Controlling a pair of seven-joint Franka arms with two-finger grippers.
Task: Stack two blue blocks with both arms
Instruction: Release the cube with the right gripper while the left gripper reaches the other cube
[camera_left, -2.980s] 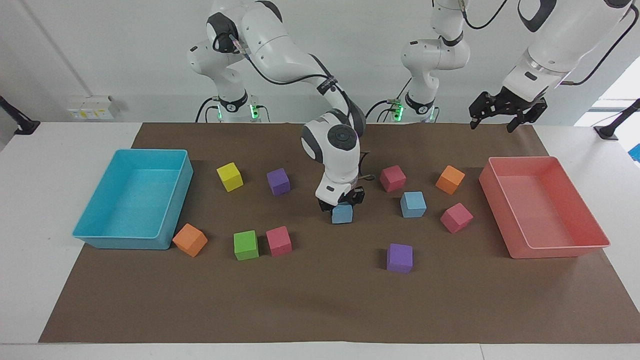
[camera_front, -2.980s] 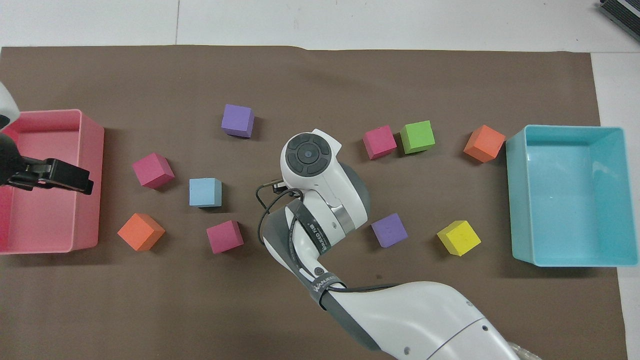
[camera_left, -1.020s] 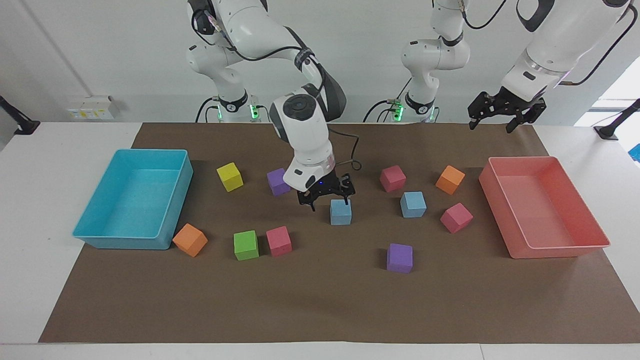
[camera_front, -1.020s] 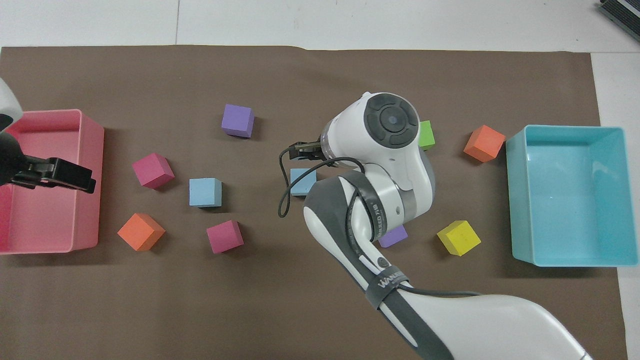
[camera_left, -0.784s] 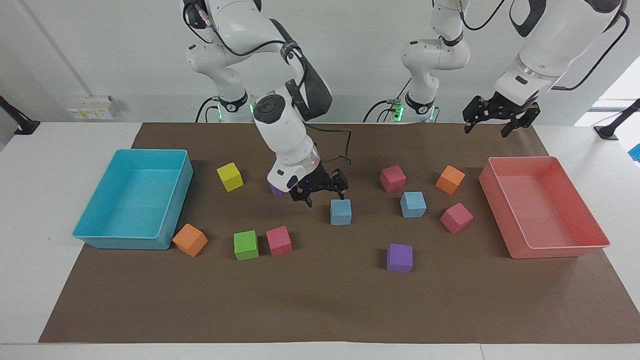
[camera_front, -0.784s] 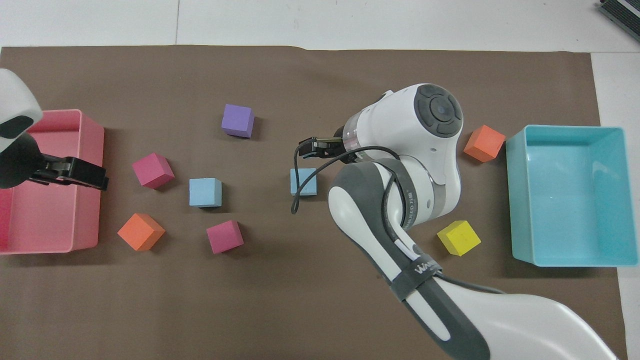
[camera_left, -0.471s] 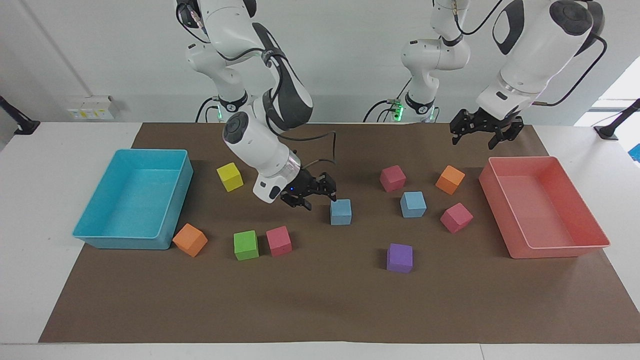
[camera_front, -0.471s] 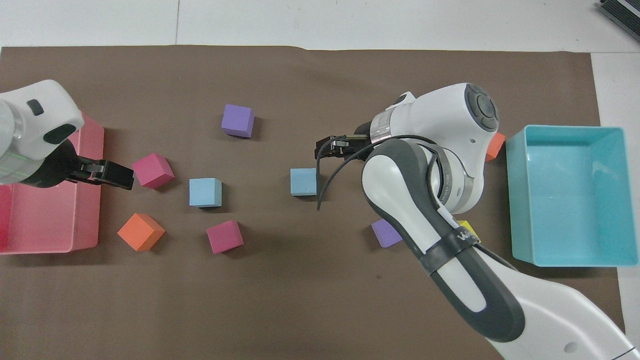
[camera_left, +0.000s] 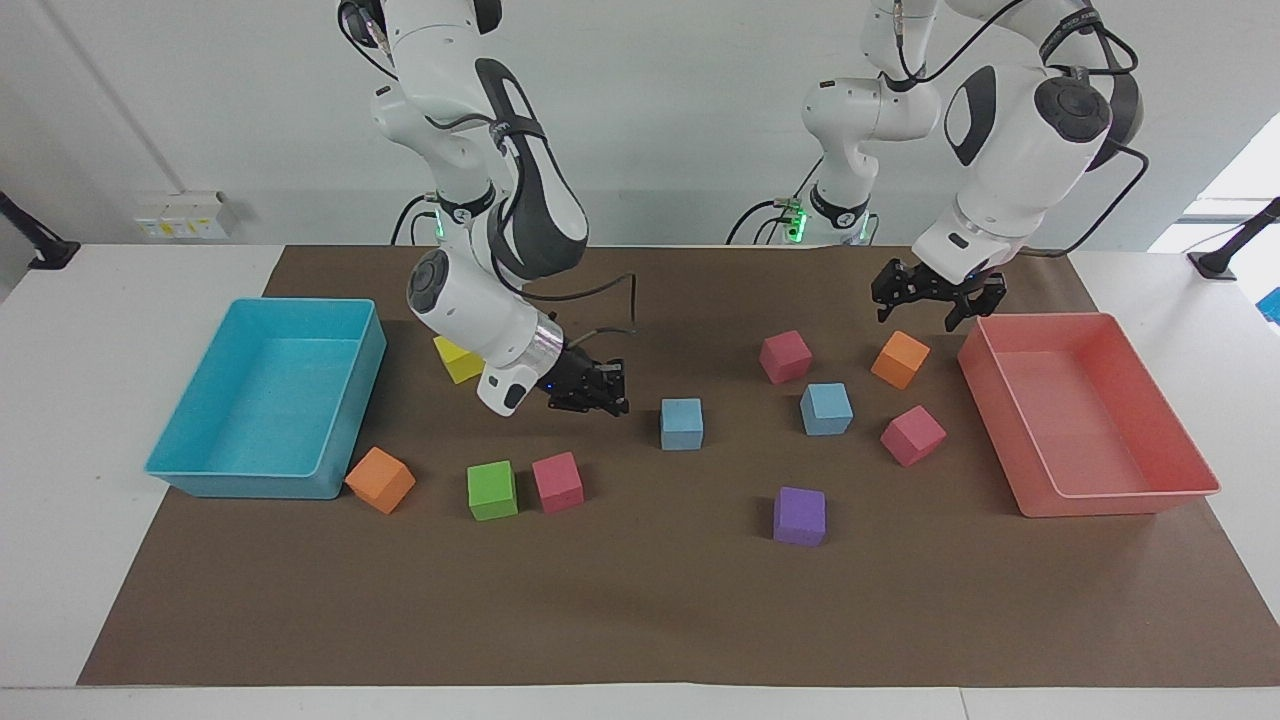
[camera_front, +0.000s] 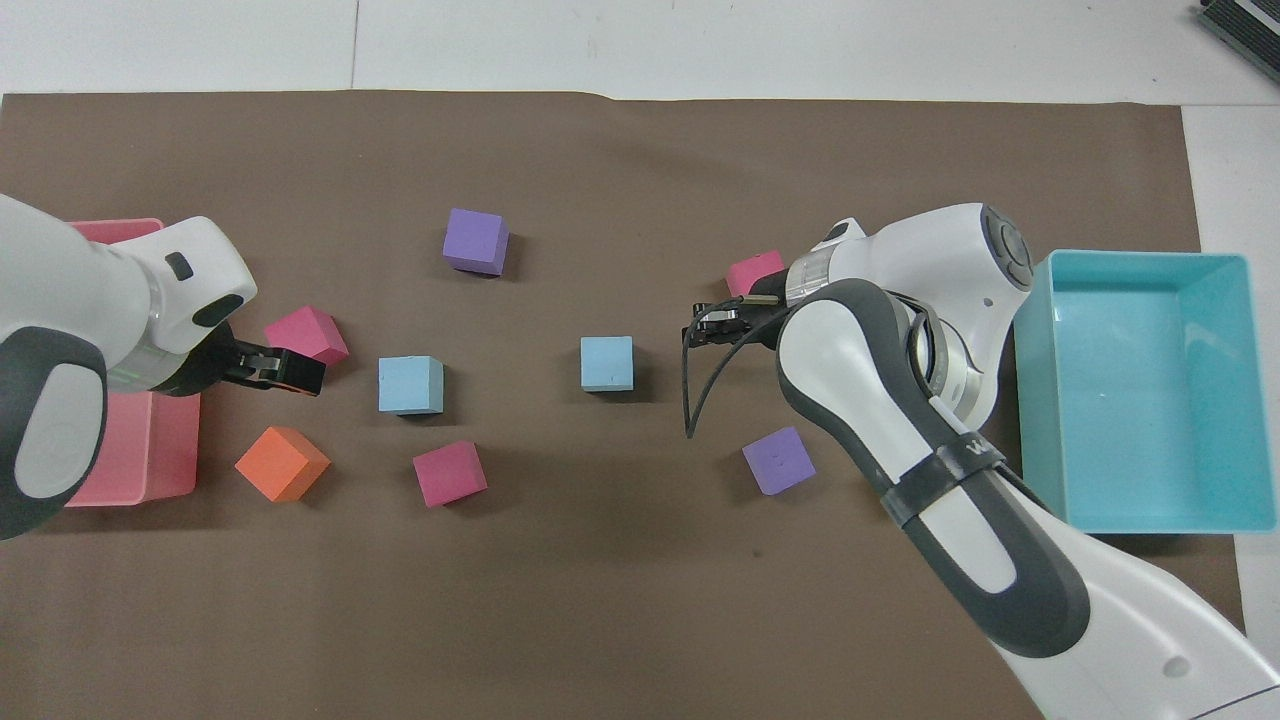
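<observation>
A: What moved since three seconds ago?

B: Back then the right gripper (camera_left: 600, 390) sat down on the blue block (camera_left: 681, 423) at the middle of the mat. It has let go and swung away toward the turquoise tray (camera_left: 268, 398); the block now lies bare on the mat, apart from its fingertips.

A: And its fingers?

B: Spread a second ago, closed on nothing now.

A: The other arm?

B: The left gripper (camera_left: 938, 302) has come down from above the pink tray (camera_left: 1090, 420) and now hangs near the pink cube closest to that tray, jaws spread.
</observation>
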